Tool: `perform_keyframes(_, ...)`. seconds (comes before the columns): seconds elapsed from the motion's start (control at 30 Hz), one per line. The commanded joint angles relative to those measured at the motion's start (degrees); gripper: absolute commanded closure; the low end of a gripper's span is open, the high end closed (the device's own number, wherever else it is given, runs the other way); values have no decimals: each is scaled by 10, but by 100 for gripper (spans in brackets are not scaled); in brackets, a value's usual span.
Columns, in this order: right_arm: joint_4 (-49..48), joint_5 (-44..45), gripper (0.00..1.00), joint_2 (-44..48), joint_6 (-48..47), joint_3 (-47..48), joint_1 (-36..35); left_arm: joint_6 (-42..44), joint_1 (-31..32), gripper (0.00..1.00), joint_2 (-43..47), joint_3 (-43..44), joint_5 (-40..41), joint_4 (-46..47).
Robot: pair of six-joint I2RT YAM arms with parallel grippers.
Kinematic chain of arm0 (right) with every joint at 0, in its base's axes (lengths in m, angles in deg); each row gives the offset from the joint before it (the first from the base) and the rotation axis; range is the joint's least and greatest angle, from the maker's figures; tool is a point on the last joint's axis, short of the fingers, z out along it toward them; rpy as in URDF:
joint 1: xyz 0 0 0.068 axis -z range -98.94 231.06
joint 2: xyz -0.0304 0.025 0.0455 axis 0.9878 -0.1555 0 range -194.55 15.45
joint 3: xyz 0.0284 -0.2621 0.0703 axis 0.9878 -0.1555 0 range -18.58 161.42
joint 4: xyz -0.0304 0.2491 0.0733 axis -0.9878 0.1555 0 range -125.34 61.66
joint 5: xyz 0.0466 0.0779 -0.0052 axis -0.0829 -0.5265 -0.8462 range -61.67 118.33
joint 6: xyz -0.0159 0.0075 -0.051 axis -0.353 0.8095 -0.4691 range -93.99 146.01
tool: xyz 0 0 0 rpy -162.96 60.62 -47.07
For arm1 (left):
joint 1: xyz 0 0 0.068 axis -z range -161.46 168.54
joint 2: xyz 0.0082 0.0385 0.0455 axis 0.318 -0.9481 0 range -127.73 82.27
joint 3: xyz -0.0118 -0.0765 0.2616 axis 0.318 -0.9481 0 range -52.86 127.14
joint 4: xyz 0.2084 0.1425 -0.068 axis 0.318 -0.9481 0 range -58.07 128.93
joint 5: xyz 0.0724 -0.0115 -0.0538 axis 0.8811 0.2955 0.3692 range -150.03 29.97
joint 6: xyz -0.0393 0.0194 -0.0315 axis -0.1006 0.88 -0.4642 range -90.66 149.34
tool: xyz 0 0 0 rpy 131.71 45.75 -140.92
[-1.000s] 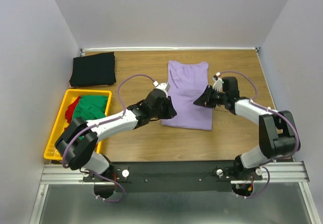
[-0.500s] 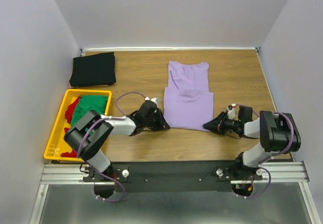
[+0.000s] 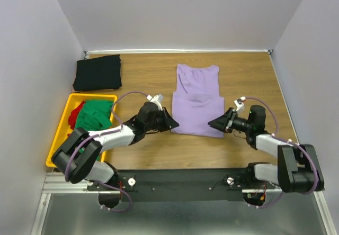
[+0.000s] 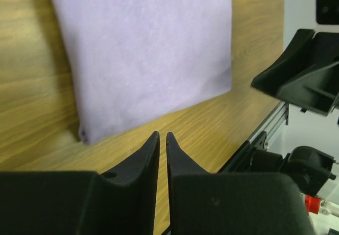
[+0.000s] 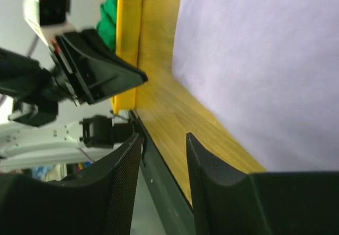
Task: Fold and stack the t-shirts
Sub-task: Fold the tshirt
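Note:
The lavender t-shirt (image 3: 197, 108) lies flat mid-table, its lower half a doubled layer. My left gripper (image 3: 170, 125) sits just off its near left corner, jaws shut and empty; in the left wrist view (image 4: 162, 134) the shirt's corner (image 4: 148, 50) lies just ahead of the fingertips. My right gripper (image 3: 211, 124) is open and empty at the near right corner; in the right wrist view (image 5: 161, 137) the shirt (image 5: 265, 60) lies beside it. A folded black t-shirt (image 3: 98, 72) lies at the back left. The green t-shirt (image 3: 95, 113) and red t-shirt (image 3: 77, 113) sit in the crate.
The yellow crate (image 3: 58, 145) stands at the left edge and also shows in the right wrist view (image 5: 127, 39). Grey walls close the table on three sides. Bare wood lies to the right of the lavender shirt and in front of it.
The lavender shirt kept its doubled lower half. Both grippers swung from its sides down to its near corners.

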Motion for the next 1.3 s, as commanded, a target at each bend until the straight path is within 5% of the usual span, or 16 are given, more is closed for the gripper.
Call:
perform_keyframes(0.0, -76, 61, 53, -52, 39, 14, -98, 17, 16, 83, -45, 41, 11, 19)
perform_keyframes(0.13, -140, 113, 53, -156, 63, 48, -179, 13, 16, 83, -111, 47, 17, 29)
perform_keyframes(0.43, -211, 136, 55, -348, 72, 47, -191, -25, -4, 84, -166, 0, 1, 61)
perform_keyframes(0.67, -193, 120, 55, -247, 79, 76, -170, 2, -32, 84, -112, -7, 10, 76)
perform_keyframes(0.87, -146, 85, 55, -249, 55, 174, -84, 58, -73, 84, -170, 106, -3, 77)
perform_keyframes(1.27, -146, 93, 55, -456, 45, 334, -10, 93, -144, 84, -398, 351, -35, 11)
